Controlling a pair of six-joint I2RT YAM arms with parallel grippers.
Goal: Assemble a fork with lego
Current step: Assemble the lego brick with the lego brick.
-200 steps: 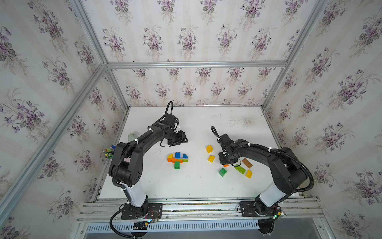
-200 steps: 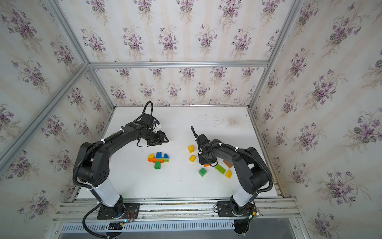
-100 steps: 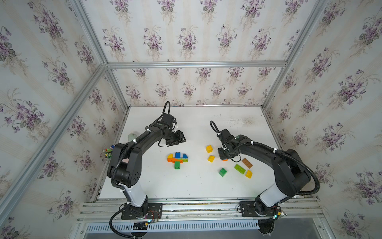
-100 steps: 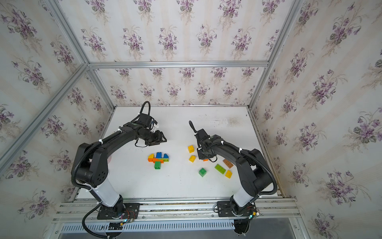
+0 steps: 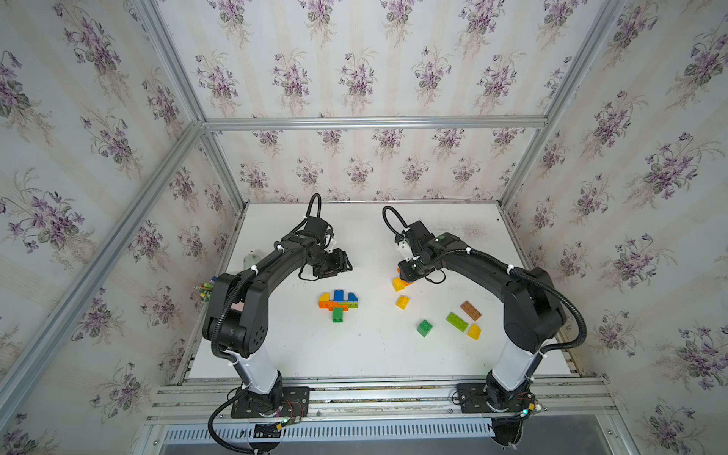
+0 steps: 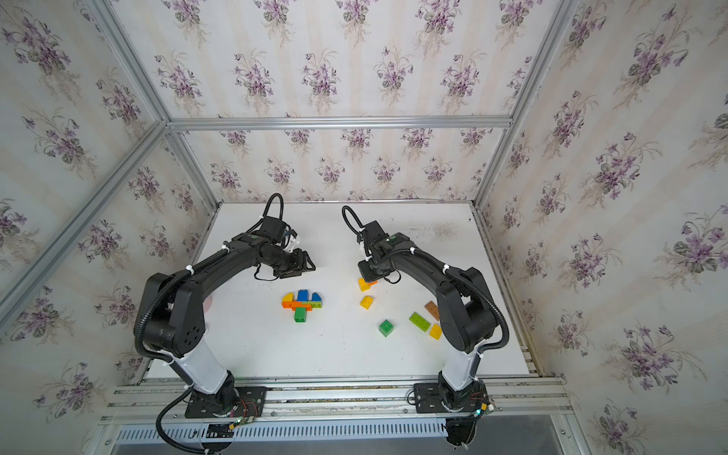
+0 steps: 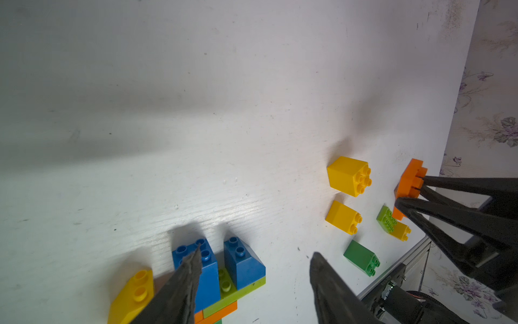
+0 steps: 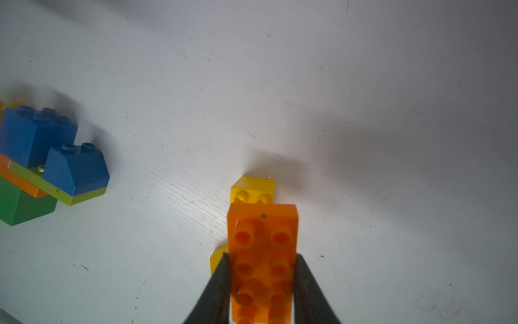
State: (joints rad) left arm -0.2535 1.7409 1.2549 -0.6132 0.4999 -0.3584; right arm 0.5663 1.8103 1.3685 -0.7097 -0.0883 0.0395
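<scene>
Nearest the front edge of the white table, at about four o'clock from the table's middle, lie a dark green brick, a lime plate, a small yellow brick touching the lime plate's end, and a brown plate just behind them. Near the middle sits the partly built fork: a dark green brick as stem, an orange and a lime plate laid across it, and on top a yellow sloped brick, a blue square brick and a blue sloped brick side by side. At three o'clock from it, apart, rests a yellow brick, and just beyond that another yellow brick. Over this farther yellow brick hangs the right gripper, its two dark fingers pressed against the long sides of an orange plate, studs showing, which is held clear of the table and partly covers the yellow brick in the right wrist view. At about eleven o'clock from the built piece, the left gripper hovers above the table with its fingers parted about halfway and nothing between them. Off the table's left edge, at nine o'clock, lie some marker pens.
</scene>
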